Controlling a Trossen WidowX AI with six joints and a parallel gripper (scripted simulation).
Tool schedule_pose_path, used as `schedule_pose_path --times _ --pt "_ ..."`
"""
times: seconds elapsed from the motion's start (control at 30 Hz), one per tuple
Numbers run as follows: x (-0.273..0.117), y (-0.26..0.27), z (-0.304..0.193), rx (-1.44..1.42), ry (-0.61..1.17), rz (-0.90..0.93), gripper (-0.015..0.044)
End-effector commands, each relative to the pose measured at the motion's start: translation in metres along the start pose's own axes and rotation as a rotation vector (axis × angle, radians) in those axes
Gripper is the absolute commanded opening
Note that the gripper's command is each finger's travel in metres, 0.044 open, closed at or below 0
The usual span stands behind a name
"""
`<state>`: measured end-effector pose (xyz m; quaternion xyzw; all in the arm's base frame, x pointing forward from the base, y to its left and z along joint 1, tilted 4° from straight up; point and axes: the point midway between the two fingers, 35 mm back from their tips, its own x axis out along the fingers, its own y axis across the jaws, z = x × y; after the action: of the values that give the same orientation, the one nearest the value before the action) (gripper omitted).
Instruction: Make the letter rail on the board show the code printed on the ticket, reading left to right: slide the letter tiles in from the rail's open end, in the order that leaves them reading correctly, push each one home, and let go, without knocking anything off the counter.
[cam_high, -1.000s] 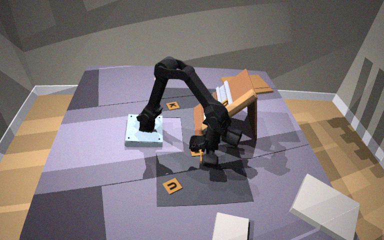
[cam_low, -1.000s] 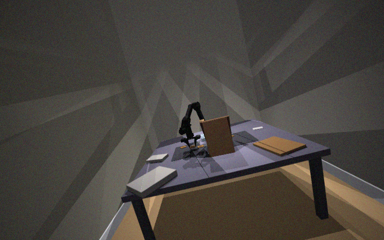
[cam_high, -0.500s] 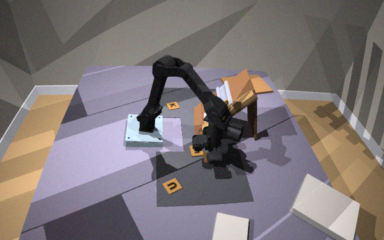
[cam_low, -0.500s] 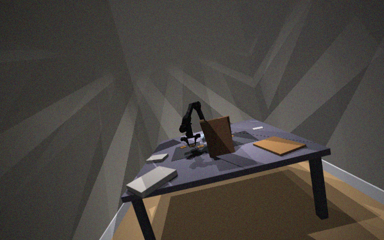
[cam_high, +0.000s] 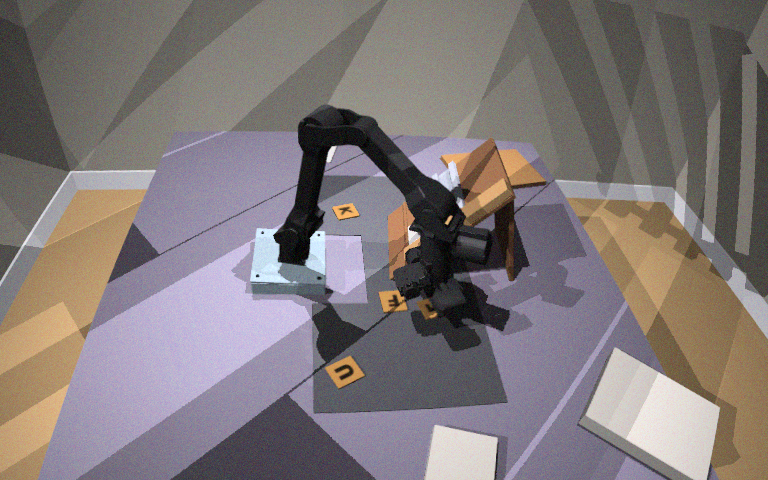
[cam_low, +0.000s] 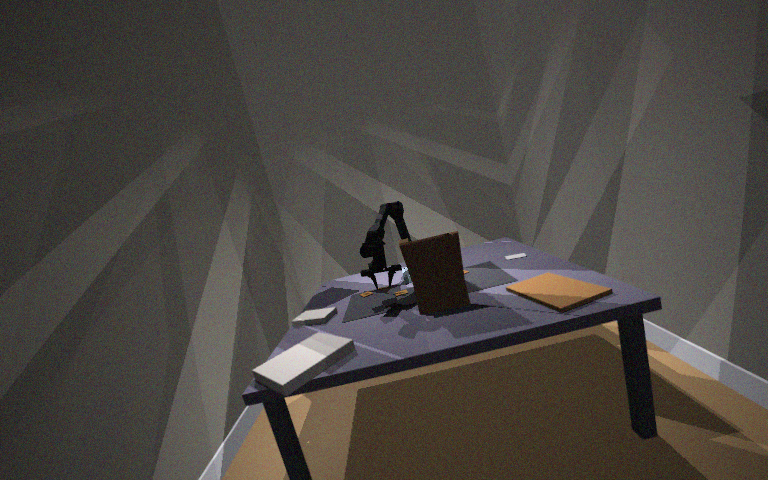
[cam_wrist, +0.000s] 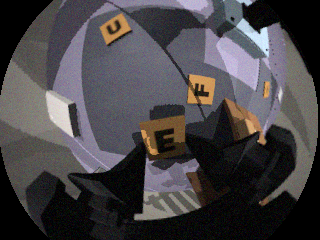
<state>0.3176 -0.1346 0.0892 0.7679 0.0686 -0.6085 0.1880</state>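
Note:
My gripper (cam_high: 428, 305) (cam_low: 383, 288) (cam_wrist: 164, 140) is shut on the E tile (cam_high: 425, 310) (cam_wrist: 174, 127), held level by its sides a little above the dark mat. The F tile (cam_high: 391, 301) (cam_wrist: 201, 90) lies on the mat beside it. The U tile (cam_high: 344, 371) (cam_wrist: 115, 29) lies towards the front of the mat. The K tile (cam_high: 345, 211) lies near the arm's base. The sloping board (cam_high: 491, 165) (cam_low: 436, 274) stands behind the gripper, with a pale piece (cam_high: 453, 176) on its face. The arm hides most of the rail, and the ticket's print is not readable.
Two white blocks (cam_high: 651, 413) (cam_high: 463, 452) lie at the front and right of the counter. An orange slab (cam_high: 526, 164) (cam_low: 557, 289) lies behind the board. The arm stands on a pale blue base (cam_high: 263, 268). A small white piece (cam_low: 515, 256) lies at the far back.

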Motion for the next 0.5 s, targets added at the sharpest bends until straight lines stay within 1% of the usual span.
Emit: schedule_pose_path --times 0.0,0.47 --pt "-0.006 0.002 -0.006 -0.059 0.021 0.026 0.0" --pt "-0.026 0.004 -0.025 -0.265 0.085 0.106 0.0"
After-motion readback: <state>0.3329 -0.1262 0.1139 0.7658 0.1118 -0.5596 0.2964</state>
